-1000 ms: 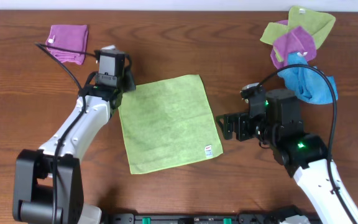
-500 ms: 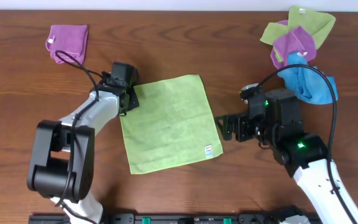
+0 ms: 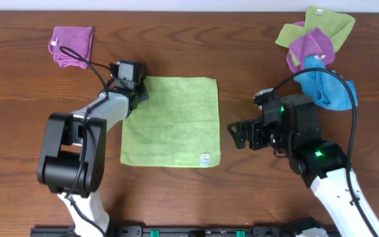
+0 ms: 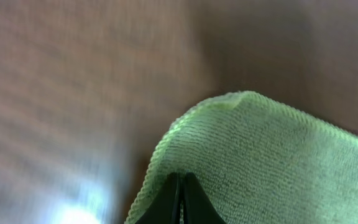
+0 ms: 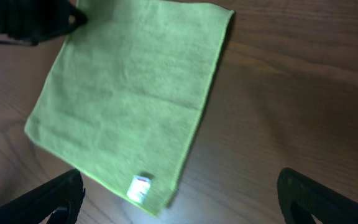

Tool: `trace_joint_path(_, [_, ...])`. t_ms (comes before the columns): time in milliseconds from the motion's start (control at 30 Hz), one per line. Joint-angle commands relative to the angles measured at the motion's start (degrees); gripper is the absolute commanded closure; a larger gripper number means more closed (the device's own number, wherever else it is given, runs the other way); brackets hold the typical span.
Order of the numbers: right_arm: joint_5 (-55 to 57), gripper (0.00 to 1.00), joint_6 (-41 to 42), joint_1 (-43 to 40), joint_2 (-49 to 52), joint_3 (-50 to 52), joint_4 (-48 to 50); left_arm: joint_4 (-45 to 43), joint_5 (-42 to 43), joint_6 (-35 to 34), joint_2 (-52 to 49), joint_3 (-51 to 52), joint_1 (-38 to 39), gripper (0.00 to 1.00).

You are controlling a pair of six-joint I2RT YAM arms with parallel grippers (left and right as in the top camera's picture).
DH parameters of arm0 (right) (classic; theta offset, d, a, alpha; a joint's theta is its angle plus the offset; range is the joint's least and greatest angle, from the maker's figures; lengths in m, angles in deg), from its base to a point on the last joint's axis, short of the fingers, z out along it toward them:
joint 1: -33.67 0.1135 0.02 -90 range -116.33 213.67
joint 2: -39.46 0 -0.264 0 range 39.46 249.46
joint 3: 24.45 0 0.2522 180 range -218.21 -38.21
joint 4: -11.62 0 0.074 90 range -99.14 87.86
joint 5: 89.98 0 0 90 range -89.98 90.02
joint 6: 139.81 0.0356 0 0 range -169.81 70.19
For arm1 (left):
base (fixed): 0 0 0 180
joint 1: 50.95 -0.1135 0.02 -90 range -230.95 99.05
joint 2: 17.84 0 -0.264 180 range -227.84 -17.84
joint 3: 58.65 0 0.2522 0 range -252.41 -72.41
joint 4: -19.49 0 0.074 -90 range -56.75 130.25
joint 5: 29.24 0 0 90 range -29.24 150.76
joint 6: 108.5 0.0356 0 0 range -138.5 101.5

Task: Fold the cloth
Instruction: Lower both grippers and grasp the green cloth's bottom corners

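Note:
The lime-green cloth (image 3: 171,122) lies flat and spread on the wooden table, its white tag (image 3: 204,158) at the near right corner. My left gripper (image 3: 137,89) is shut and presses on the cloth's far left corner; in the left wrist view the closed fingertips (image 4: 180,186) press on the green fabric (image 4: 266,168). My right gripper (image 3: 241,133) is open and empty, just right of the cloth's right edge. The right wrist view shows the cloth (image 5: 135,93) with its tag (image 5: 140,186) between and beyond the spread fingers (image 5: 179,202).
A folded purple cloth (image 3: 71,46) lies at the far left. A bunch of green and purple cloths (image 3: 311,36) with a bright blue cloth (image 3: 324,85) lies at the far right, close behind my right arm.
My left gripper has pushed the cloth's far left corner away from me. The cloth has turned and now lies square to the table. The right arm has not moved.

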Motion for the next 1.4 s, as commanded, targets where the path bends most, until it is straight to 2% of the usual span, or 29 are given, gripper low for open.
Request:
trace_joint_path(0, [0.4, 0.01, 0.3, -0.5, 0.5, 0.0, 0.2, -0.9, 0.8, 2.4, -7.1, 2.1, -2.2, 0.94])
trace_joint_path(167, [0.4, 0.01, 0.4, -0.5, 2.9, 0.0, 0.0, 0.8, 4.5, 3.0, -6.2, 0.7, -2.9, 0.95])
trace_joint_path(333, [0.3, 0.01, 0.4, -0.5, 3.6, 0.0, 0.3, 5.8, 6.7, 2.6, -0.7, 0.5, -2.7, 0.94])
trace_joint_path(533, [-2.0, 0.04, 0.4, -0.5, 3.6, 0.0, -0.9, 11.4, 6.9, 1.8, 12.3, 0.5, -2.5, 0.94])
trace_joint_path(667, [-3.3, 0.04, 0.4, -0.5, 3.6, 0.0, -3.1, 19.1, 1.5, 1.8, 22.3, 0.5, -2.6, 0.94])
trace_joint_path(733, [-5.0, 0.04, 0.4, -0.5, 3.6, 0.0, -3.4, 22.9, -2.7, 1.8, 24.9, 0.5, -2.6, 0.94])
trace_joint_path(833, [-6.0, 0.07, 0.3, -0.5, 3.8, 0.0, -4.8, 30.1, -3.2, 0.3, 26.2, 0.5, -2.6, 0.94])
trace_joint_path(933, [-6.1, 0.09, 0.3, -0.5, 5.2, 0.0, -6.9, 37.7, -0.3, -4.3, 25.9, 0.6, -2.6, 0.94])
trace_joint_path(1067, [-10.1, 0.12, -0.9, -0.5, 9.0, 0.6, -6.8, 43.3, 0.9, -4.9, 25.9, 0.7, -3.3, 0.92])
trace_joint_path(1133, [-13.9, 0.15, -1.4, -0.5, 12.2, 1.7, -5.3, 46.0, 4.3, -4.9, 25.9, 0.7, -5.5, 0.90])
trace_joint_path(1267, [-15.8, 0.17, -0.9, -0.5, 16.5, 3.7, -1.6, 48.2, 16.3, -1.5, 25.9, 1.7, -11.3, 0.91])
trace_joint_path(1367, [-16.3, 0.16, -0.9, -0.5, 17.5, 3.8, 0.2, 52.1, 18.6, 1.9, 25.9, 2.2, -14.2, 0.94])
